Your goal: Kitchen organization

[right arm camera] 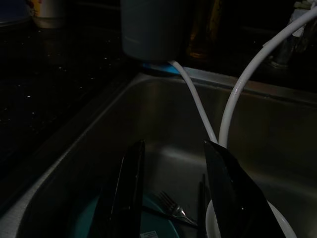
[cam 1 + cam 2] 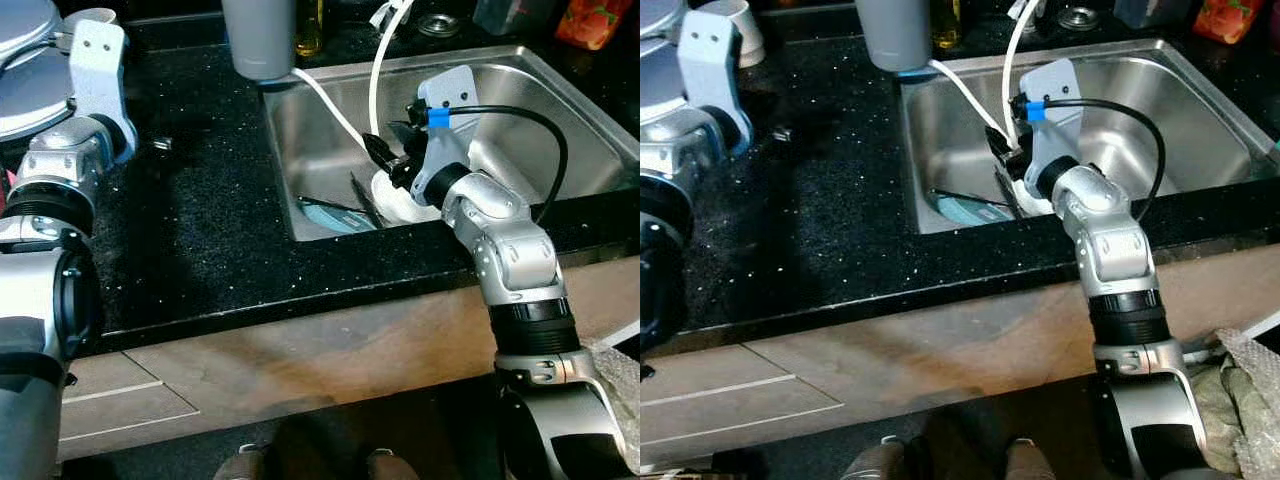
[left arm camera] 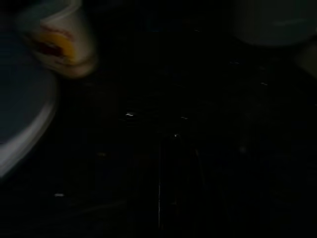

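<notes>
— Looking down from the head camera: the right pincer [image 2: 385, 160] hangs above the stainless steel sink [image 2: 560, 105], well over the dishes at its near-left end. What's under it?

— A round white plate [image 2: 400, 205] and, just beside it, a teal plate [image 2: 335, 218] lying flat on the sink floor with dark cutlery across it. Two white hoses [image 2: 378, 75] curve down into the basin right by the fingers.

— And the left arm?

— Up at the far left over the black speckled desk [image 2: 200, 230], next to a stack of grey plates [image 2: 25, 60]. A tall grey cylindrical container [image 2: 258, 38] stands on the desk at the sink's back-left corner.

— Right eye, same scene?

— Same, with the right pincer over the white plate.

— Left wrist camera?

— Very dark. A pale cup with an orange and red print [image 3: 62, 42] and a plate rim show; the left pincer [image 3: 178, 173] is barely visible, so I cannot tell whether it is apart or closed.

— Right wrist?

— Clear enough: two black fingers [image 1: 126, 193] spread apart, gripping nothing, above a silver fork [image 1: 171, 206] on the teal plate.
</notes>
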